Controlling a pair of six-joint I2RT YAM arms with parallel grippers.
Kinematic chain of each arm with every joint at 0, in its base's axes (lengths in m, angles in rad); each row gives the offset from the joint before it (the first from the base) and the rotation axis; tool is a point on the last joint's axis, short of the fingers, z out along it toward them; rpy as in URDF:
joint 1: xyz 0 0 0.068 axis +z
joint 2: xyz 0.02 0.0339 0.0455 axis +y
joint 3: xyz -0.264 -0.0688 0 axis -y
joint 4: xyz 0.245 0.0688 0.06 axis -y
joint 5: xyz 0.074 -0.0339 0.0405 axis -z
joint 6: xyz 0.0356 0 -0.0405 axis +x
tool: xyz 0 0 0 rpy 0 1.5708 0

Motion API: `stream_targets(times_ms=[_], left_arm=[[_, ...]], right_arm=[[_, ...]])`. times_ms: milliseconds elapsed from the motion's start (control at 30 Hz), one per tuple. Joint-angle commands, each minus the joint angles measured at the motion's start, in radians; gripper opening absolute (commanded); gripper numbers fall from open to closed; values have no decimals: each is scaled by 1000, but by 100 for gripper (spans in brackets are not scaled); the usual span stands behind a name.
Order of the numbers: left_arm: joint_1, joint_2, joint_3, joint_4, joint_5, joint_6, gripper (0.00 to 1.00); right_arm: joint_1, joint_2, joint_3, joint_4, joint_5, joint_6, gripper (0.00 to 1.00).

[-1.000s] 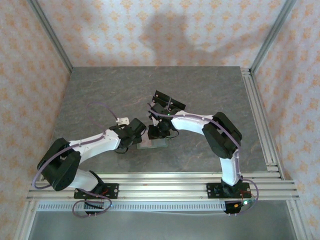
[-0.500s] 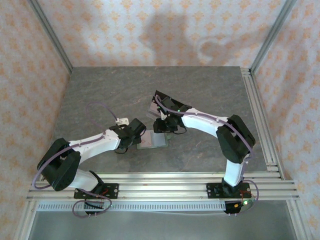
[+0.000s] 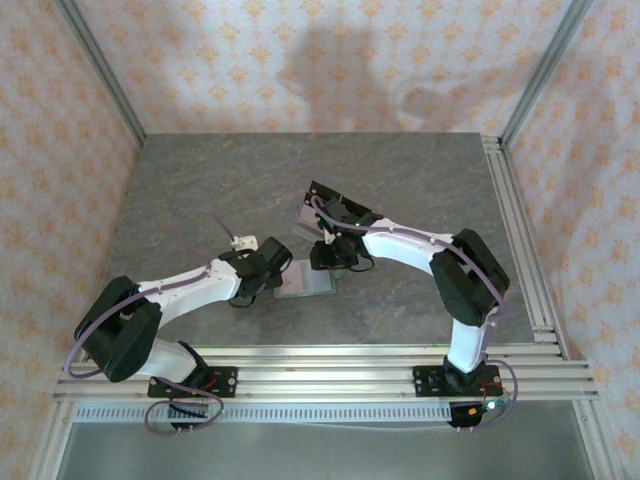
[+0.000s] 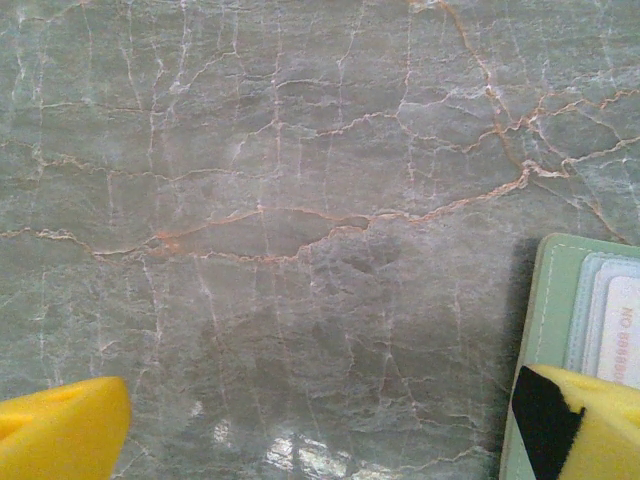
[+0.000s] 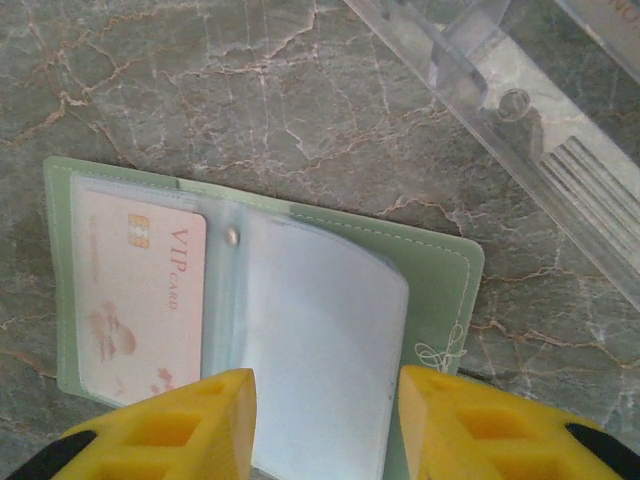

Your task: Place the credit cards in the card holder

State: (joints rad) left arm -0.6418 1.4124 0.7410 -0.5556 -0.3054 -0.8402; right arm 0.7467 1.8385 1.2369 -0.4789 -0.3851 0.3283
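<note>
Across the grey-green veined marble table [image 3: 200,190], both arms reach inward to one central spot. At the far side of that spot stands the clear plastic multi-cell stand [image 5: 520,110]. I cannot tell whether it holds further cards.

Between the two wrists lies the sage-green, soft, leather-like card holder [image 5: 440,280], opened flat with its clear sleeve pages exposed.

The left gripper [image 4: 320,430] has its fingers spread fully wide and empty, with one yellow tip over the holder's corner. The right gripper [image 5: 325,425] has its fingers apart over the holder's near edge, astride a curled clear page, and as far as I can see it clamps nothing.

One pale pinkish-beige rectangular credit card [image 5: 140,290], marked VIP, sits fully inside the left-hand sleeve.

Judgement: one card is stowed. Any others remain to be fetched and inserted, and the holder is not yet closed.
</note>
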Motion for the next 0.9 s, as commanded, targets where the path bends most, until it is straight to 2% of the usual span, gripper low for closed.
stream_targets(times_ms=[0, 100, 300, 400, 500, 600, 633, 867], left_arm=[[-7, 7, -19, 0, -29, -8, 100], [-6, 11, -20, 5, -26, -8, 100], [-7, 17, -23, 13, -22, -10, 100], [-7, 20, -22, 16, -20, -10, 100], [-7, 23, -24, 17, -19, -9, 100], [-7, 21, -23, 18, -18, -9, 100], [-7, 20, -24, 17, -19, -10, 100], [-7, 20, -25, 17, -16, -10, 100]], right_arm=[[-4, 27, 3, 1, 2, -10, 41], [-4, 33, 6, 12, -17, -10, 36], [-4, 22, 5, 19, -33, -8, 11], [-4, 10, 3, 16, -36, -8, 7], [-4, -9, 0, 15, -36, -8, 10], [-4, -29, -3, 11, -28, -6, 31], [-4, -37, -5, 10, -18, -7, 34], [-1, -65, 8, -2, -3, -10, 37]])
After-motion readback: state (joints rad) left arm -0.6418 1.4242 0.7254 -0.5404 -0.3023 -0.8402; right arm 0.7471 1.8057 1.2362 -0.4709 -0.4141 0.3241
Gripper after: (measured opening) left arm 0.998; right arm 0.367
